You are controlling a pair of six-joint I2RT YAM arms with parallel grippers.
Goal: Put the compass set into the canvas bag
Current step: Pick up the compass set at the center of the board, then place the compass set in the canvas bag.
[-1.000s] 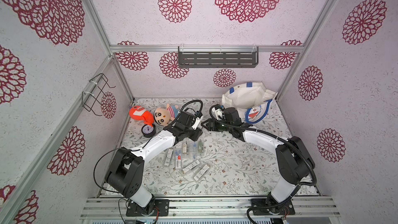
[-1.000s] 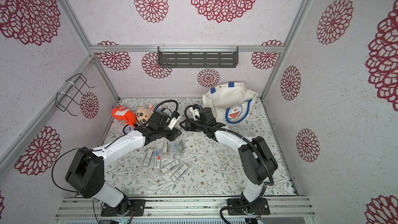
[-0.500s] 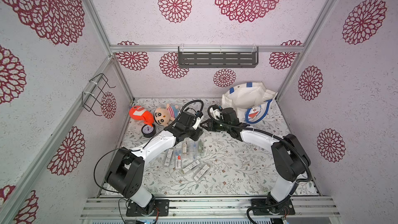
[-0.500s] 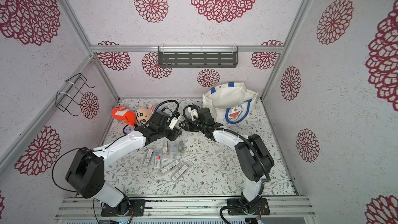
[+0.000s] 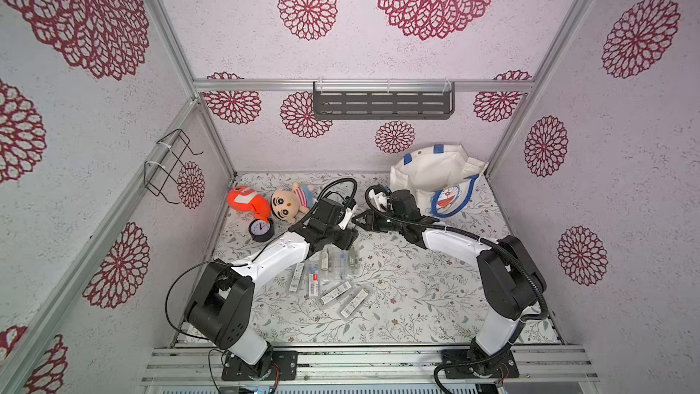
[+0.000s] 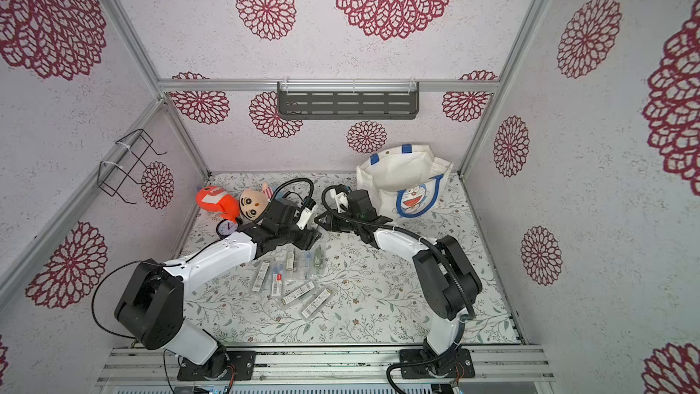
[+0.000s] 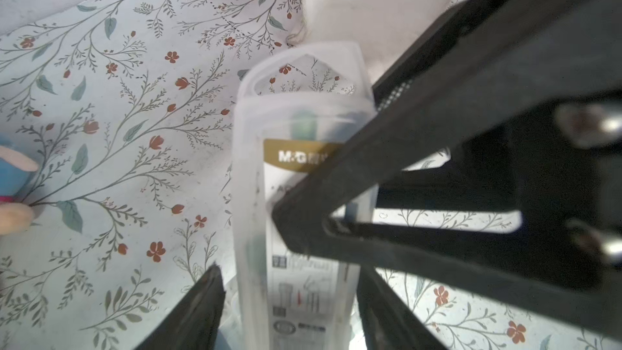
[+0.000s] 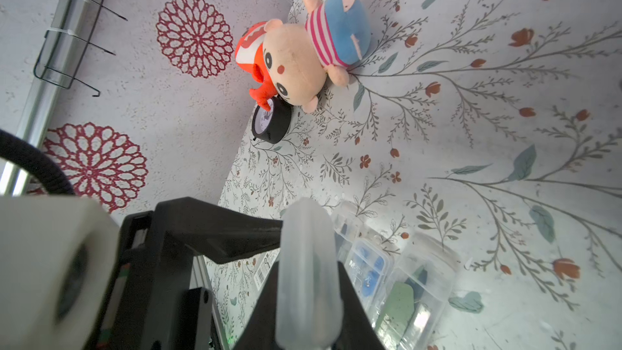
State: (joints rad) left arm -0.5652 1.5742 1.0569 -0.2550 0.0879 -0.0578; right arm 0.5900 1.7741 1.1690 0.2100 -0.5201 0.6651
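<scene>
Orange plush (image 5: 246, 200), doll (image 5: 288, 204) and clock (image 5: 260, 228) lie close together.

In both top views we look steeply down from high overhead, the canvas bag (image 5: 435, 172) (image 6: 401, 172) at the far side. Our left wrist camera, close on the compass set (image 7: 289, 122), faces the bag; the right one shares that set, facing away.
</scene>
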